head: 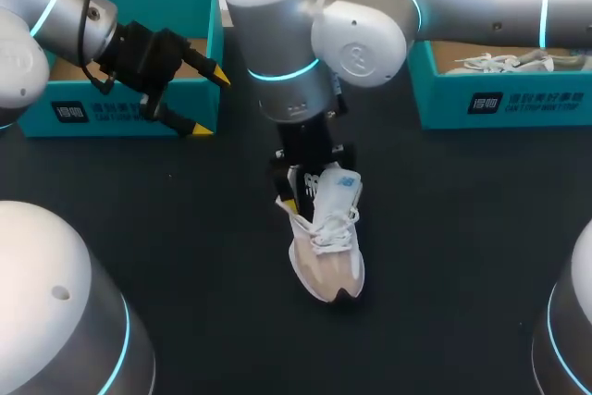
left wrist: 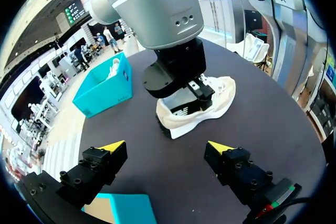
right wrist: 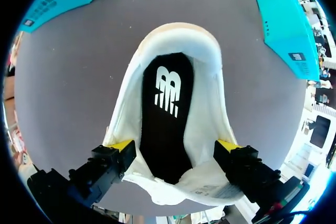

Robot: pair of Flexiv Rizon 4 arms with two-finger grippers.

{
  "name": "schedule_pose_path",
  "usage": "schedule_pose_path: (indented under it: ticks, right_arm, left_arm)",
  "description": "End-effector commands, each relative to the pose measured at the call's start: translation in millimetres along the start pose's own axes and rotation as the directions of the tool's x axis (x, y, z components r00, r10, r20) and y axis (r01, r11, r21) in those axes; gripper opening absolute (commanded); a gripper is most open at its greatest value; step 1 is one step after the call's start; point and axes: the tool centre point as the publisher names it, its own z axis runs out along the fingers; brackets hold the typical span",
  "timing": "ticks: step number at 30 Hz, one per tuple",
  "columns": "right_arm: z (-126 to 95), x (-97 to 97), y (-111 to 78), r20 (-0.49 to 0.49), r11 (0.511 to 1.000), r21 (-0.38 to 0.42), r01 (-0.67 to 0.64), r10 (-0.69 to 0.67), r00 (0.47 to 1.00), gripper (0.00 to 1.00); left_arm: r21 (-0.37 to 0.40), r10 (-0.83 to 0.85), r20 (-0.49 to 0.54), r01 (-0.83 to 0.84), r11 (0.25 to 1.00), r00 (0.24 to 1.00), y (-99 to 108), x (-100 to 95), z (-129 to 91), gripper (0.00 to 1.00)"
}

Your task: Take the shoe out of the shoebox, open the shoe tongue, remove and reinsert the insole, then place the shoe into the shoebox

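sneaker [head: 328,247]: we see it, white, sitting mid-tabletop [head: 185,256] with the black insole [right wrist: 165,114] inside.
right claw [right wrist: 176,145]: released, our fingers [right wrist: 113,158] spread astride the sneaker's opening.
left claw [head: 209,101]: released, apart from the sneaker, over the near wall of the teal shoebox [head: 111,108] at our far-left corner.

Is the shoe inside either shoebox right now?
No, the shoe rests on the dark table between the left shoebox and the right shoebox, beneath the right end effector.
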Motion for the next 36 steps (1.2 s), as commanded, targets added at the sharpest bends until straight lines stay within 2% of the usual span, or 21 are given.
schedule_pose_path:
  ticks: [1, 8, 22, 27, 36]
  right_arm:
    - [-16.2, -2.5, -5.4, 0.009, 1.000, -0.023, 0.000, 0.000, 1.000, 1.00]
    - [-30.1, -6.5, -5.1, 0.027, 0.998, -0.055, -0.002, 0.003, 1.000, 1.00]
    - [-50.4, -28.7, -0.3, 0.081, 0.995, -0.095, -0.020, 0.028, 0.996, 1.00]
    - [-63.2, -31.4, -9.9, 0.091, 0.994, -0.107, -0.030, 0.040, 0.995, 1.00]
    - [-72.6, -12.1, -34.9, 0.060, 0.994, -0.106, -0.019, 0.025, 0.998, 1.00]
  left_arm:
    - [-0.001, 0.000, -0.002, 0.000, 1.000, 1.000, 0.2, -0.5, 0.0, 1.00]
    - [-0.001, 0.000, -0.002, 0.000, 1.000, 1.000, 0.2, -0.5, 0.0, 1.00]
    - [-0.001, 0.000, -0.002, 0.000, 1.000, 1.000, 0.2, -0.5, 0.0, 1.00]
    - [-0.001, 0.000, -0.002, 0.000, 1.000, 1.000, 0.2, -0.5, 0.0, 1.00]
    - [-0.001, 0.000, -0.002, 0.000, 1.000, 1.000, 0.2, -0.5, 0.0, 1.00]
